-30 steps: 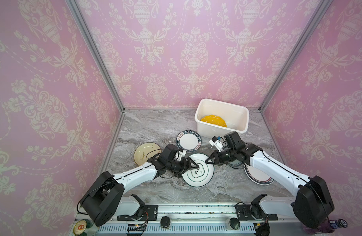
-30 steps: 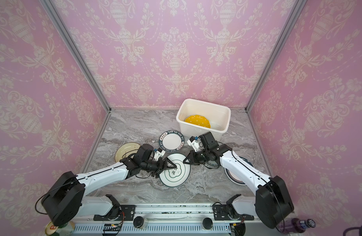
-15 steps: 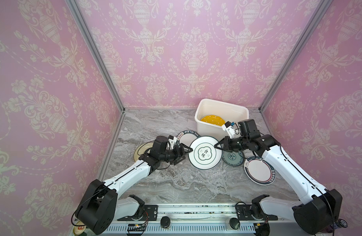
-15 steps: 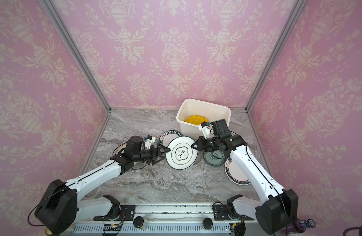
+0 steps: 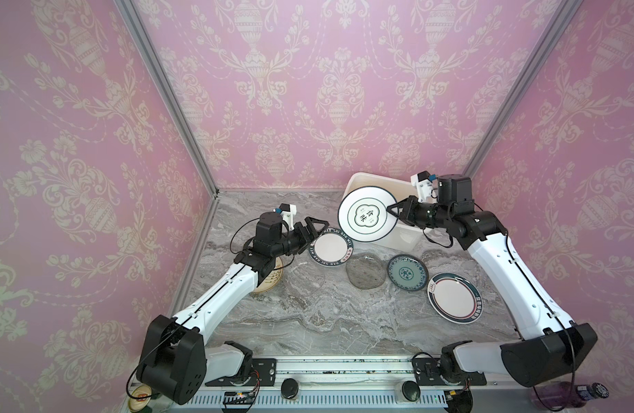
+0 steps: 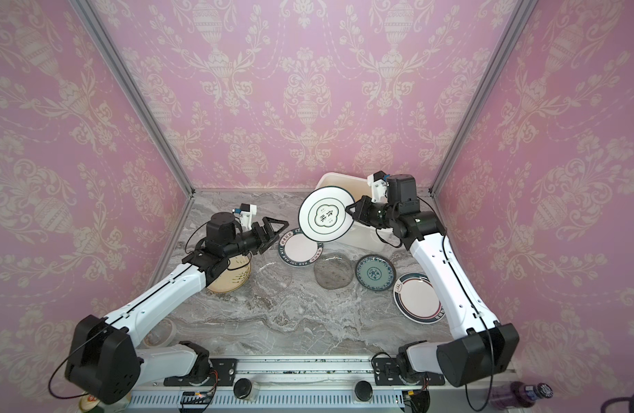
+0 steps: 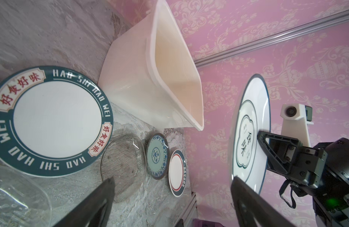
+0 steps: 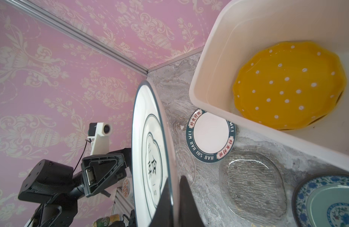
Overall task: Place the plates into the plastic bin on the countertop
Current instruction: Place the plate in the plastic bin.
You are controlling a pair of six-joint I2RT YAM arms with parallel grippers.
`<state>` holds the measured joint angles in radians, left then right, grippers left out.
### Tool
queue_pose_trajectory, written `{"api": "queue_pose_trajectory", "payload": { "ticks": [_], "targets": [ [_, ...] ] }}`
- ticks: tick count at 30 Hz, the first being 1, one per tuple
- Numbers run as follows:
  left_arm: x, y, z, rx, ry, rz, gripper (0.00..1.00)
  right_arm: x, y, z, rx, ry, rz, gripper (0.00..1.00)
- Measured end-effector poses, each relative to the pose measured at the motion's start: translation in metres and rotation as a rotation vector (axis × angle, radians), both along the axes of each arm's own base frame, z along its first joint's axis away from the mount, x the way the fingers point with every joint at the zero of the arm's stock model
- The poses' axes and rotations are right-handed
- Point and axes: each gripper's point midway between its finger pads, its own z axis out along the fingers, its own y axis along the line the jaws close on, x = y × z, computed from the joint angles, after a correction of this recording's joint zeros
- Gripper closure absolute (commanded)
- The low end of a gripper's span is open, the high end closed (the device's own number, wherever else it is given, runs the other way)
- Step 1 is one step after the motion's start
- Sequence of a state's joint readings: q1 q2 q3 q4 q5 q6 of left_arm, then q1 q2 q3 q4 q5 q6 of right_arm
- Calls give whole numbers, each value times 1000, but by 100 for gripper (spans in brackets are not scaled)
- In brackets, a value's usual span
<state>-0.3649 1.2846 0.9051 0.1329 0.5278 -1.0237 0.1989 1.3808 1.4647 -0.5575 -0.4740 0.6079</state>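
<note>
Right wrist view: one dotted yellow plate (image 8: 287, 84) lies in the plastic bin (image 8: 207, 51). The right gripper (image 8: 173, 196) pinches a dark-rimmed white plate (image 8: 150, 153) by its rim, on edge, raised just outside the bin. The left gripper (image 5: 315, 232) gapes empty. Six plates (image 5: 330, 247) wait on the countertop (image 5: 344, 321). Rim clearance looks tight; the air above the bin is open.

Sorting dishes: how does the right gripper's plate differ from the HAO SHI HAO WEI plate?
The gripped plate is held tilted aloft; the lettered plate lies flat on the countertop. The gripped plate has a thin rim line and centre emblem; the lettered plate a broad teal band. Both round, white.
</note>
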Motion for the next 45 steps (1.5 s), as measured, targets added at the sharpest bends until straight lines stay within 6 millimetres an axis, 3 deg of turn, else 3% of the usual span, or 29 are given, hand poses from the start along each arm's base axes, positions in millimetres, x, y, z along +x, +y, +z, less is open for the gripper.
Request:
{"api": "queue_pose_trajectory", "payload": {
  "ticks": [3,9,14,20,29,38,45],
  "targets": [
    [15,4,15,18,-73,36,1,31,-8,-6,2,1,-50,98],
    [37,3,28,80,-166,49,1,88,-26,-35,3,39,-134,99],
    [49,1,45,138,-247,42,1,116,-43,-57,-4,67,-188,100],
    [57,-1,55,207,-307,23,1,128,-68,-71,-22,87,-257,99],
    [68,4,46,327,-330,28,1,143,-89,-102,-84,132,-342,99],
    [90,3,44,402,-343,38,1,157,-101,-146,-145,202,-397,96],
    [108,3,43,450,-355,53,1,163,-95,-176,-188,241,-371,93]
  ]
}}
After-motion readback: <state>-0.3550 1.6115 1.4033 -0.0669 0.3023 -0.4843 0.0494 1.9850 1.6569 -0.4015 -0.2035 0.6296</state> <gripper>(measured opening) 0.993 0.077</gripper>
